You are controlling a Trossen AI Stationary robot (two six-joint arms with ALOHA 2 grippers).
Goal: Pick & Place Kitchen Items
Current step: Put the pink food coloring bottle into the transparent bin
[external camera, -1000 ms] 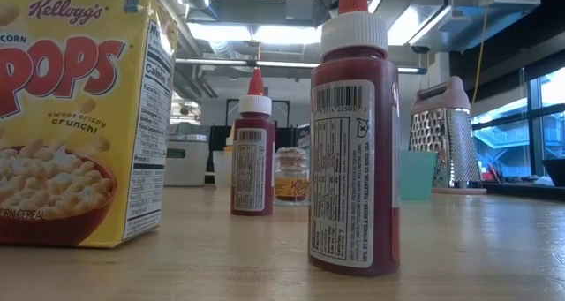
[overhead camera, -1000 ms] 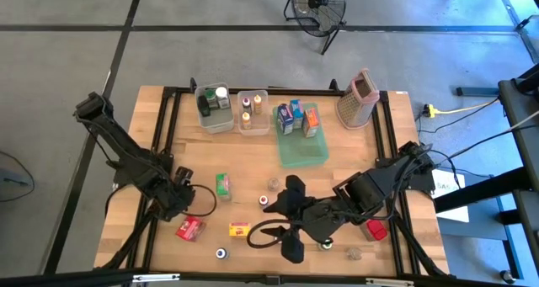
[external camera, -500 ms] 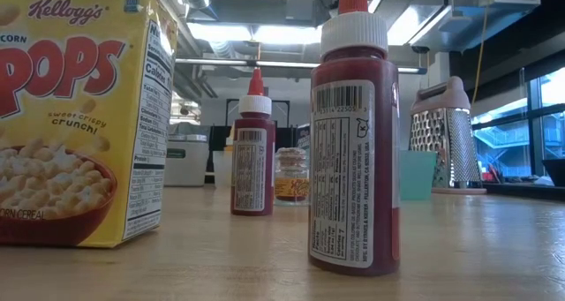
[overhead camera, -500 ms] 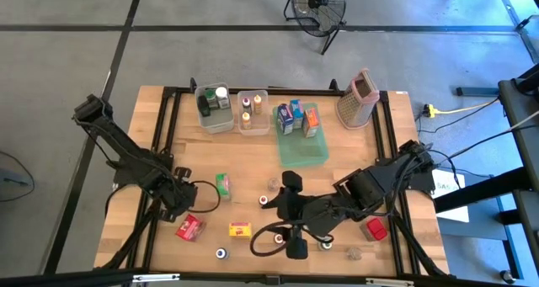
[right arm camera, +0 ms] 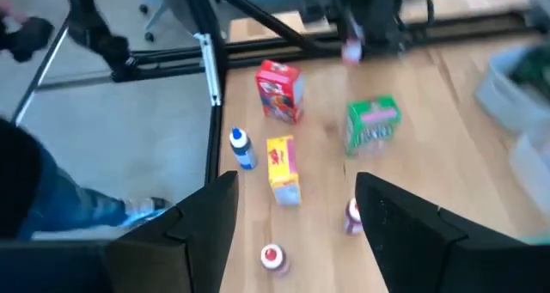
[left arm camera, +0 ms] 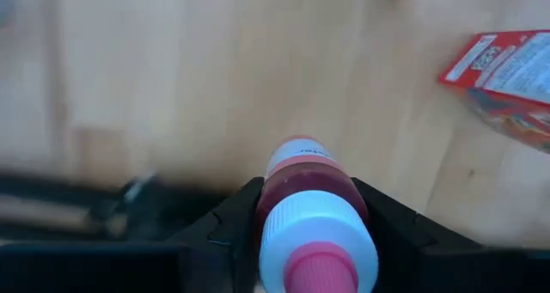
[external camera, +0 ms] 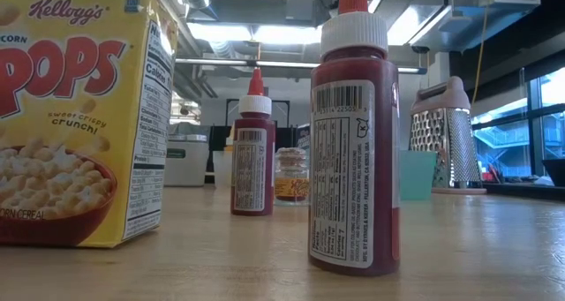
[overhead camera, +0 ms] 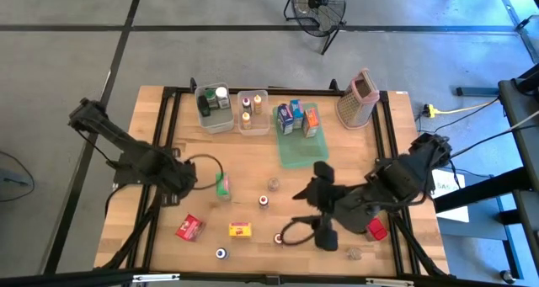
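My left gripper (overhead camera: pixel 181 179) (left arm camera: pixel 311 209) stands over the table's left part, beside a green carton (overhead camera: pixel 222 184), shut on a small red bottle (left arm camera: pixel 314 186) with a white cap and pink tip. My right gripper (overhead camera: pixel 322 203) (right arm camera: pixel 296 198) hovers open over the near right part, nothing between its fingers. On the wood lie a red carton (overhead camera: pixel 190 227), a yellow carton (overhead camera: pixel 240 229), and small jars with red caps (overhead camera: pixel 264 200) (overhead camera: pixel 278 237) and a blue cap (overhead camera: pixel 221 253). No gripper shows in the low view. My left gripper pinches the red bottle's body (left arm camera: pixel 273 194) just below the white cap, one finger on each side. The fingers come from above, pointing down. The bottle stands upright in the hold, cap toward the wrist, its bottom clear of the table.
At the far edge stand two clear bins (overhead camera: pixel 215 108) (overhead camera: pixel 253 110), a green tray (overhead camera: pixel 301 152) with cartons and a box grater (overhead camera: pixel 356 99). A red packet (overhead camera: pixel 376 229) and a clear jar (overhead camera: pixel 354 254) lie near my right arm. Black frame rails run along both table sides.
My left gripper has risen and drawn away from the red carton toward the far edge, up to the green carton. My right gripper has swung toward the table's right edge, uncovering a red-capped jar near the front.
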